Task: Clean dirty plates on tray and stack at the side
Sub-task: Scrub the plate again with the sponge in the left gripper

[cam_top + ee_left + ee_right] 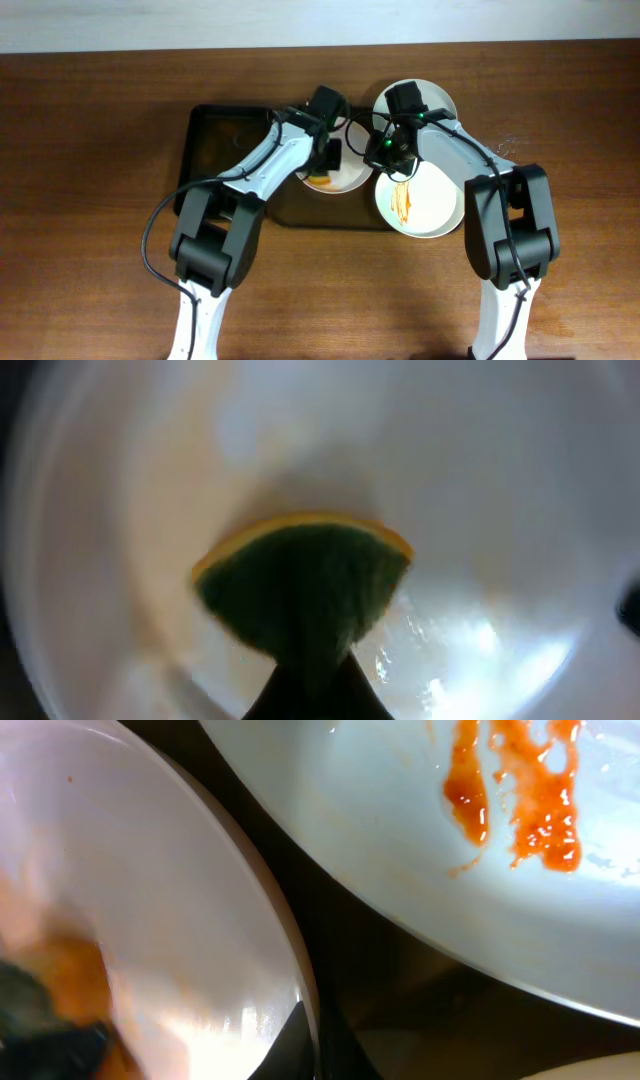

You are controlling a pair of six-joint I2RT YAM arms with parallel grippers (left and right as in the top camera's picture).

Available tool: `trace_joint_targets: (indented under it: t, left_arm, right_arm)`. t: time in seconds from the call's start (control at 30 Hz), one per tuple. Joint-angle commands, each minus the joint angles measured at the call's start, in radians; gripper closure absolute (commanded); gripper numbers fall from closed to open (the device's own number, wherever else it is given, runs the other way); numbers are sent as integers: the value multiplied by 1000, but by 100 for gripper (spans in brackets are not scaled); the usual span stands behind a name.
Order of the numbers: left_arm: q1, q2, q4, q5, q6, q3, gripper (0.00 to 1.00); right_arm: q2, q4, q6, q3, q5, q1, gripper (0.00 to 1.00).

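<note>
Green sponge [300, 585] lies against a white plate [490, 480].

Setting: you're at a robot test bench. Evidence: two black-and-white arms [262, 165] reaching over a dark wood-grain desk [90, 200]; loose black cable [147, 240] behind the left tool [326, 162]; plain pale wall strip [120, 18] beyond the right tool [392, 152]; tray [215, 125], plates [430, 205] and green sponge [300, 590] under both.

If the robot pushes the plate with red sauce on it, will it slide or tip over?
Probably slide: the sauce plate looks smooth and glossy, so it likely glides easily. It is wide and shallow, so tipping seems unlikely. The wet sauce might make it slippery to grab.
</note>
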Motion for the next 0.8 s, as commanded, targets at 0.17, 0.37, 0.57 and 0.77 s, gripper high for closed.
trace_joint_targets:
  t: [0.17,0.37,0.57,0.77]
  left_arm:
    - [70,-16,81,-217,33,-3,100]
    - [69,-16,-40,94,33,-3,100]
    - [12,-16,-148,330,34,-3,100]
    - [33,-16,-50,391,33,-3,100]
  right_arm:
    - [8,-19,-35,-2,20,-5,96]
    - [8,-19,-45,-2,20,-5,96]
    - [8,-19,-46,-2,16,-5,96]
    - [8,-20,-48,-2,1,-5,96]
